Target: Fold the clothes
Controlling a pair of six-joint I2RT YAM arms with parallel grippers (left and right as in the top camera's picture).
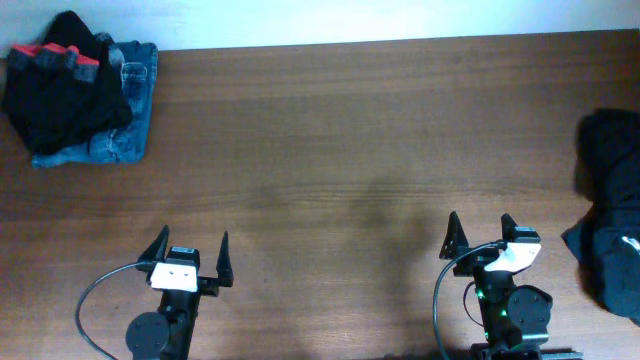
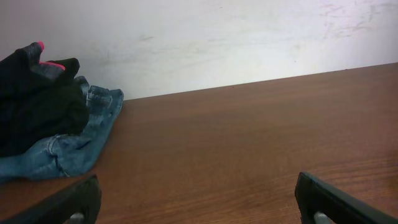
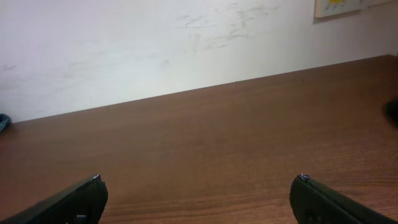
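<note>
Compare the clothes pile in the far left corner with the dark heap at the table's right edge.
The left pile shows colour, a black garment with red trim over blue jeans; the right heap is all dark. The left pile lies fully in the overhead view; the right heap runs off the picture's edge. Both lie crumpled and unfolded on the table.

The table (image 1: 330, 130) is smooth brown wood, finely grained, with a faint sheen. Far ahead and left of the left gripper (image 1: 190, 240), a black garment (image 1: 60, 85) of soft matt cloth with red trim lies on coarser, faded blue denim jeans (image 1: 125, 140); right of the right gripper (image 1: 480, 222) lies a dark garment (image 1: 610, 200), also matt cloth. The fingers (image 2: 74, 200) look like matt black plastic.
</note>
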